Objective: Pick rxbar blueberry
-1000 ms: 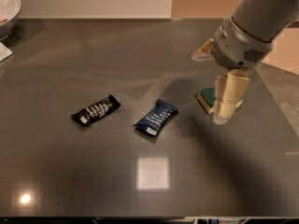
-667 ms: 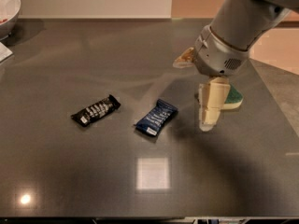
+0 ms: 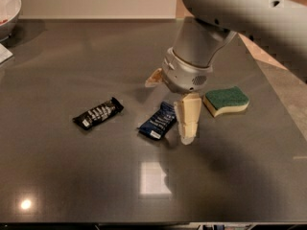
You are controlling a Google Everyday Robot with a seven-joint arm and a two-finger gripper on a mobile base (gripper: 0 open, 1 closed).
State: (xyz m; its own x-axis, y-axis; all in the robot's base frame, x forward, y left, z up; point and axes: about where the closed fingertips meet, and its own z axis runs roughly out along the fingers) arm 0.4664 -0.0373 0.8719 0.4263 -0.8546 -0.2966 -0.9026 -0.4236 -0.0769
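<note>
Dark grey glossy bench [image 3: 72, 176], five loose things on it. One rxbar blueberry [image 3: 157, 121], blue wrapper with white print, lies flat and skewed about mid-bench, slightly toward the right edge. One black bar [image 3: 98, 113] of similar size sits to its left, well apart, also skewed. One sponge [image 3: 226, 100], green top over yellow, sits to the right of the blue bar, nearer the right edge. One white bowl [image 3: 8, 8] is at the far left corner, cut off by the frame. One white scrap [image 3: 3, 54] is at the left edge, can't tell what it is. One arm comes in from the far right corner, with the tool [image 3: 169, 110] hanging over the blue bar. Tool is spread wide with nothing in it. The near finger [image 3: 188, 116] points down just beside the bar's right end, between bar and sponge; can't tell if it touches. The other finger pokes out behind the wrist, on the bar's far side.
</note>
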